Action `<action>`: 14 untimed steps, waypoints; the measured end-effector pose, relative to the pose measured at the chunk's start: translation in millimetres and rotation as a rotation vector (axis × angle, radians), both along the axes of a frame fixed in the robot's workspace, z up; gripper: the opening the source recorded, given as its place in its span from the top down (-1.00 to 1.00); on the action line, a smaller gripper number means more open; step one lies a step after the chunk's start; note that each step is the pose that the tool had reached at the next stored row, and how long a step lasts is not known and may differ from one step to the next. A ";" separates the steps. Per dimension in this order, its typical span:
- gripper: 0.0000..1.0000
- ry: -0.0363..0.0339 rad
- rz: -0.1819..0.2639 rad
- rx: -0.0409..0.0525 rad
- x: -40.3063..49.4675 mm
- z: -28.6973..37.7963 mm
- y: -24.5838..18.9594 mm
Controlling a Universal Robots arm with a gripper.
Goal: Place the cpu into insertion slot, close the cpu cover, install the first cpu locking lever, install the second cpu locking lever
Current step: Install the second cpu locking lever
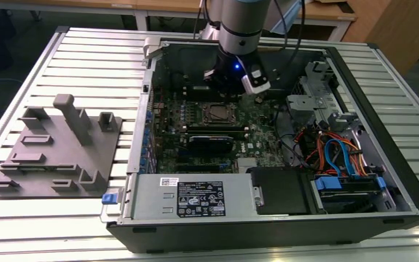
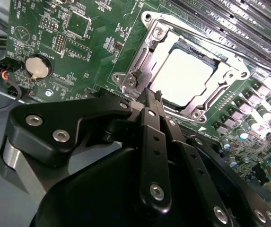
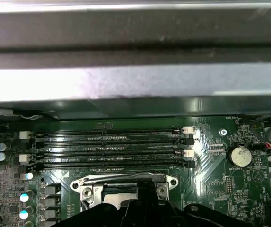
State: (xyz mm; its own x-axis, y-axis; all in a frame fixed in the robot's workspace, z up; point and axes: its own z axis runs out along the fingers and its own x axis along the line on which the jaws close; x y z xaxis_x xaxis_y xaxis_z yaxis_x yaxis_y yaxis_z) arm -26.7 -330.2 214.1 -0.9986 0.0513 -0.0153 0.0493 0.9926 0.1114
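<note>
Sitting flat in insertion slot (image 2: 185, 78): cpu (image 2: 188, 75), with cpu cover (image 2: 147, 61) down around it; gripper (image 2: 153, 97) clenched, empty, tip at cover edge; risk: tip slips off, scrapes green board (image 2: 78, 42), or bumps cpu crooked

grey fixture tray (image 1: 53, 150) (slatted table (image 1: 20, 229)), coin battery (image 3: 239, 155)
</note>
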 end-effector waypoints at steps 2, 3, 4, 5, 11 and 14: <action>0.80 0.0000 0.000 -0.0007 0.0 3.8 0.0; 0.80 0.0000 0.000 -0.0010 0.0 5.8 0.0; 0.80 0.0000 0.000 -0.0013 0.0 7.2 0.0; 0.80 0.0000 0.000 -0.0021 0.0 7.7 0.0; 0.80 0.0000 0.000 -0.0040 0.0 7.7 -0.4; 0.80 0.0000 0.000 -0.0047 0.0 7.4 -2.1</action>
State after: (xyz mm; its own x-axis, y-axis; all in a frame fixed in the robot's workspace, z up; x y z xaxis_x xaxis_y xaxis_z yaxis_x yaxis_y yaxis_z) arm -26.7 -332.3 221.5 -0.9986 0.0512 -0.0155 0.0493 0.9931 0.1067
